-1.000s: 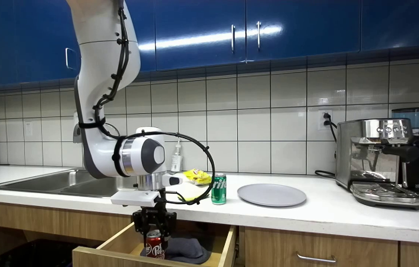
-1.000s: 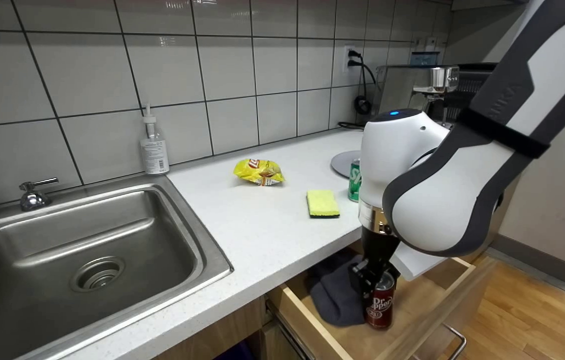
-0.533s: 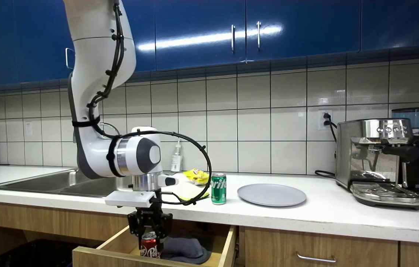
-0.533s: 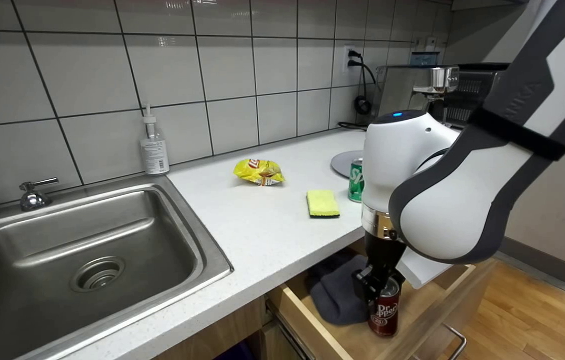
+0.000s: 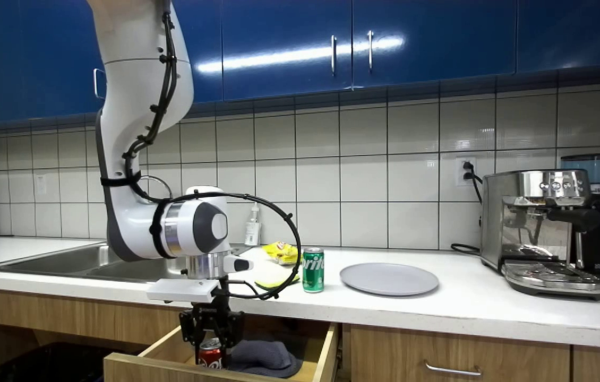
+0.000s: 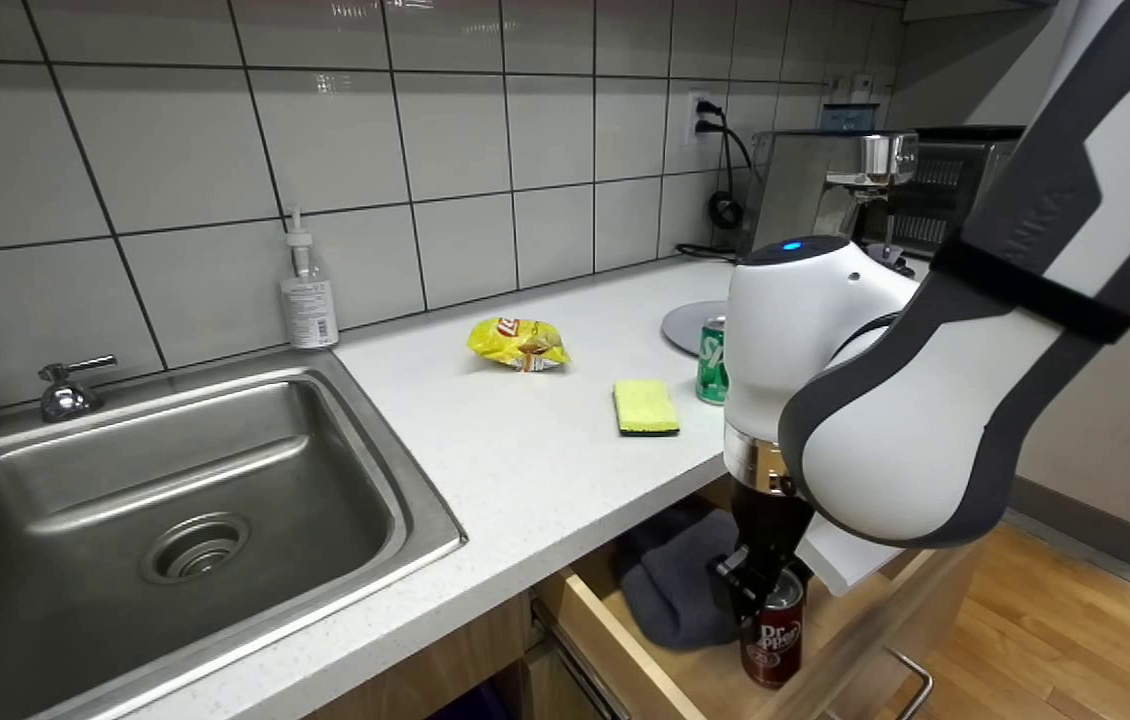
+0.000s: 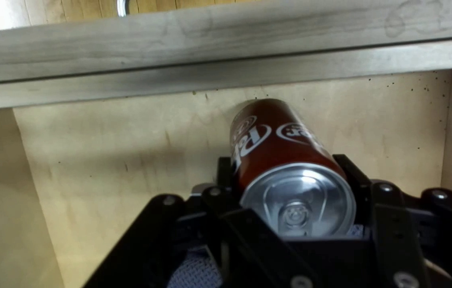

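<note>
My gripper (image 5: pixel 211 354) points down into the open wooden drawer (image 5: pixel 172 369), shut on a dark red Dr Pepper can (image 5: pixel 210 359). In the wrist view the fingers (image 7: pixel 283 176) lie on either side of the can (image 7: pixel 278 146), near its silver top. The can is roughly upright and close behind the drawer front (image 7: pixel 210 40). Whether its base touches the drawer floor I cannot tell. A dark grey cloth (image 6: pixel 677 590) lies in the drawer beside the gripper (image 6: pixel 770 600), and a bit of it shows under the gripper in the wrist view (image 7: pixel 196 270).
On the counter (image 6: pixel 525 480) are a green Sprite can (image 5: pixel 313 270), a grey plate (image 5: pixel 389 278), a yellow sponge (image 6: pixel 645 407) and a yellow chip bag (image 6: pixel 518 343). A coffee machine (image 5: pixel 544 233) stands at the far end. A steel sink (image 6: pixel 195 470) and soap bottle (image 6: pixel 308 290) stand opposite.
My gripper and the can have moved together toward the drawer front and the sink-side wall, and a little lower. The cloth and the counter things have not moved.
</note>
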`<state>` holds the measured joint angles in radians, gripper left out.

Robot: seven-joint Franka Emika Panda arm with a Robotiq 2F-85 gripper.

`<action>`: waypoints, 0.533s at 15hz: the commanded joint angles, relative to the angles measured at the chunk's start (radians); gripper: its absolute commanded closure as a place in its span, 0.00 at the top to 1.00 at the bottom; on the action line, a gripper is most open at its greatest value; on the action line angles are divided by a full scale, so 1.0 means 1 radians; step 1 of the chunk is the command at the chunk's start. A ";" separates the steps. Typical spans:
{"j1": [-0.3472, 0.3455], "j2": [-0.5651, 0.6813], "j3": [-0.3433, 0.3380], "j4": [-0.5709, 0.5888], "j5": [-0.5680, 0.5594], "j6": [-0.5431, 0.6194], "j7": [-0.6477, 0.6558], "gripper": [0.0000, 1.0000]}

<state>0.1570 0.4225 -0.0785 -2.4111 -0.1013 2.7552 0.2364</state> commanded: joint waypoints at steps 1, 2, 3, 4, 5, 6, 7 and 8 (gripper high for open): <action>0.020 0.008 -0.020 0.003 -0.020 0.018 0.028 0.38; 0.021 0.006 -0.021 -0.001 -0.021 0.025 0.029 0.38; 0.020 0.005 -0.020 -0.002 -0.020 0.029 0.026 0.38; 0.022 0.006 -0.023 -0.003 -0.023 0.031 0.025 0.38; 0.024 0.005 -0.025 -0.003 -0.027 0.028 0.024 0.41; 0.026 0.004 -0.027 -0.004 -0.030 0.025 0.024 0.88; 0.031 0.000 -0.032 -0.003 -0.035 0.017 0.030 0.89; 0.034 -0.007 -0.035 -0.003 -0.037 0.007 0.032 0.94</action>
<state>0.1649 0.4251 -0.0883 -2.4113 -0.1091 2.7662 0.2364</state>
